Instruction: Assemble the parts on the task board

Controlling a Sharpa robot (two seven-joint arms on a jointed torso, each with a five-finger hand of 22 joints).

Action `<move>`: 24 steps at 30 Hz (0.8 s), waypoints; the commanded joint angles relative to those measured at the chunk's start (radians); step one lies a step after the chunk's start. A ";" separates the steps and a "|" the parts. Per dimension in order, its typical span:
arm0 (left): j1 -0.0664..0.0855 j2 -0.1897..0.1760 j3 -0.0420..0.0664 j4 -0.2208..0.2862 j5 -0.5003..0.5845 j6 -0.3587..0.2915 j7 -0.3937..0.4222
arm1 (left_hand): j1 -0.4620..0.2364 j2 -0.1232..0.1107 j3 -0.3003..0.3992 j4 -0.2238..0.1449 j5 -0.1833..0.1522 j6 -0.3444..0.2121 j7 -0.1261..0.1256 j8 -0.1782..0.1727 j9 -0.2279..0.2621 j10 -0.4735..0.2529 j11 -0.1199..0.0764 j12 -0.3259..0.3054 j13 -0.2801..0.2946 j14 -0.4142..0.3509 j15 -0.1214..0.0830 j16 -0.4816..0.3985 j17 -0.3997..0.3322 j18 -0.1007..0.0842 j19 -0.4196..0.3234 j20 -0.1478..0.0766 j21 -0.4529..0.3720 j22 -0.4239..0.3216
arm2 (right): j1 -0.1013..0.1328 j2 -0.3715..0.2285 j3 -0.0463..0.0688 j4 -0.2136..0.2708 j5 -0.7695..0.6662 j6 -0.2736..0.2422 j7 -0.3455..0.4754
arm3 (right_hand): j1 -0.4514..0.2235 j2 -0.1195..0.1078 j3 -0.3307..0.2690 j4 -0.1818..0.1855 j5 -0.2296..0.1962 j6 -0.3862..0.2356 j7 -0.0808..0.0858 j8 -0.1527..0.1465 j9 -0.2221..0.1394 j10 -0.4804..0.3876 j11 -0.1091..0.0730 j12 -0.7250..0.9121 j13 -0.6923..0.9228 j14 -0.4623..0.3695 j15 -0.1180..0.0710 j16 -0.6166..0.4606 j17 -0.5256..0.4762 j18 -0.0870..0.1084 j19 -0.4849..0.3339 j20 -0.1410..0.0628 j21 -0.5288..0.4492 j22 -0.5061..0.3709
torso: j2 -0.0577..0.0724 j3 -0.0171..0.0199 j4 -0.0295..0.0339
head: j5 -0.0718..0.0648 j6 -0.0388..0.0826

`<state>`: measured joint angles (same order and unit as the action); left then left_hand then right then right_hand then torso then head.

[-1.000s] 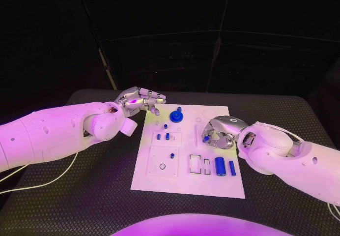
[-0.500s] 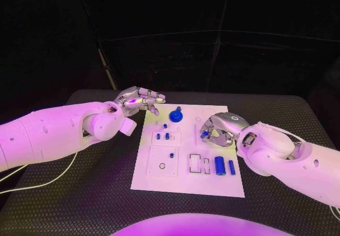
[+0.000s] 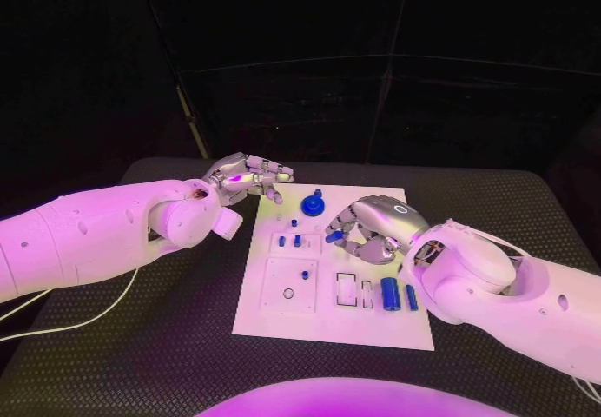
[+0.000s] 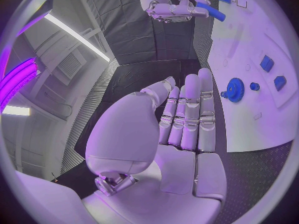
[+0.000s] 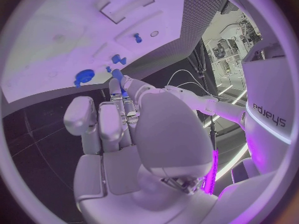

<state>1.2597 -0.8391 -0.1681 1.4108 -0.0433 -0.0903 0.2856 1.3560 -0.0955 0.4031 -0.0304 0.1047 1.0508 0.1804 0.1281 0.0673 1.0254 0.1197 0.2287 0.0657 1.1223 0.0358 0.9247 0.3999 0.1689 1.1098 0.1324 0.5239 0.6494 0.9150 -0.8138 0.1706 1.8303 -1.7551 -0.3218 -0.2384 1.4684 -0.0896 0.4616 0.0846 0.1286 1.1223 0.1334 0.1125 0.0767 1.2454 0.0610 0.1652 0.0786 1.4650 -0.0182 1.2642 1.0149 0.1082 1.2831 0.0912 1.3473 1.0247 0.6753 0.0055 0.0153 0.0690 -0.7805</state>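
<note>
Parts lie spread over the white task board (image 3: pixel 376 326), which sits in the middle of the black table (image 3: pixel 150 347). From my seat I see one of them, a small blue peg (image 3: pixel 334 235), pinched in the fingers of the right hand (image 3: pixel 370 228), above the board's middle and clear of its surface. The left wrist camera gives me the same pinch from the other side: the peg (image 4: pixel 212 12) sticks out of the closed fingertips of the right hand (image 4: pixel 167 4).

On the board, a blue gear (image 3: pixel 311 205) stands near the far edge with a little stud just behind it. Two short blue pieces (image 3: pixel 289 241) sit side by side nearer the left edge, and a single small one (image 3: pixel 305 274) lies below them in a square plate. Close to the near right corner a fat blue cylinder (image 3: pixel 390 294) and a thin blue bar (image 3: pixel 410 297) lie next to each other, beside two rectangular slots.

My left hand (image 3: pixel 247 179) hangs at the board's far left corner, holding nothing. Its fingers (image 4: pixel 190 115) are stretched out straight, side by side.
</note>
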 commanded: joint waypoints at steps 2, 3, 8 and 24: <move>0.001 0.004 0.001 0.000 0.004 0.011 0.006 | 0.000 0.007 -0.008 0.000 -0.002 -0.003 0.001 -0.002 -0.001 -0.006 0.001 0.005 -0.001 -0.007 0.000 -0.003 -0.001 0.013 -0.006 0.000 -0.007 -0.001 | -0.002 0.042 -0.003 -0.004 0.048 -0.003 0.053 | -0.004 -0.007 0.003 0.003 0.003 0.010 0.002 0.004 0.006 0.005 -0.001 -0.005 0.000 0.017 -0.002 -0.002 -0.003 -0.005 0.001 -0.004 0.004 0.000 | 0.001 -0.0012 0.0039 | 0.004 -0.003; 0.001 0.004 0.001 0.000 0.004 0.011 0.006 | 0.000 0.007 -0.008 0.000 -0.002 -0.003 0.001 -0.002 -0.001 -0.006 0.001 0.005 -0.001 -0.007 0.000 -0.003 -0.001 0.013 -0.006 0.000 -0.007 -0.001 | -0.003 0.054 -0.006 -0.009 0.054 0.002 0.058 | -0.006 -0.008 0.002 0.003 0.003 0.010 0.002 0.004 0.006 0.005 0.000 -0.006 0.000 0.017 -0.002 -0.002 -0.004 -0.005 0.000 -0.003 0.004 0.000 | 0.001 -0.0012 0.0035 | 0.006 -0.003; 0.001 0.006 0.001 0.000 0.004 0.010 0.006 | 0.000 0.007 -0.008 0.000 -0.002 -0.003 0.001 -0.002 -0.001 -0.006 0.001 0.005 -0.001 -0.007 0.000 -0.003 -0.001 0.013 -0.006 0.000 -0.007 -0.001 | -0.007 0.106 -0.038 -0.031 0.075 0.032 0.075 | -0.014 -0.012 -0.001 0.005 0.004 0.010 0.002 0.003 0.005 0.006 0.000 -0.009 0.000 0.016 -0.001 -0.004 -0.007 -0.004 -0.001 -0.003 0.003 -0.002 | 0.002 -0.0011 0.0021 | 0.013 -0.009; 0.001 0.011 0.001 -0.002 0.004 0.008 0.010 | 0.000 0.007 -0.008 0.000 -0.002 -0.003 0.001 -0.002 -0.001 -0.006 0.001 0.005 -0.001 -0.007 0.000 -0.003 -0.001 0.013 -0.006 0.000 -0.007 -0.001 | -0.029 0.197 -0.096 -0.119 0.083 0.127 0.083 | -0.024 -0.016 -0.006 0.007 0.004 0.008 0.002 0.001 0.004 0.005 0.001 -0.014 0.000 0.016 -0.001 -0.005 -0.010 -0.003 -0.004 -0.002 0.001 -0.007 | 0.001 0.0008 -0.0006 | 0.023 -0.021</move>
<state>1.2597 -0.8290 -0.1681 1.4093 -0.0432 -0.0901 0.2863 1.3560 -0.0955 0.4031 -0.0304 0.1047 1.0508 0.1803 0.1281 0.0673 1.0255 0.1197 0.2287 0.0657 1.1223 0.0358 0.9247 0.4001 0.1688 1.1098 0.1324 0.5239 0.6495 0.8860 -0.6196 0.0748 1.7151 -1.6794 -0.2415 -0.1696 1.4539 -0.1041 0.4589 0.0870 0.1286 1.1240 0.1317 0.1123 0.0782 1.2454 0.0609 0.1566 0.0790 1.4650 -0.0181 1.2641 1.0053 0.1084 1.2830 0.0912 1.3473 1.0189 0.6769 0.0058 0.0149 0.0915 -0.8003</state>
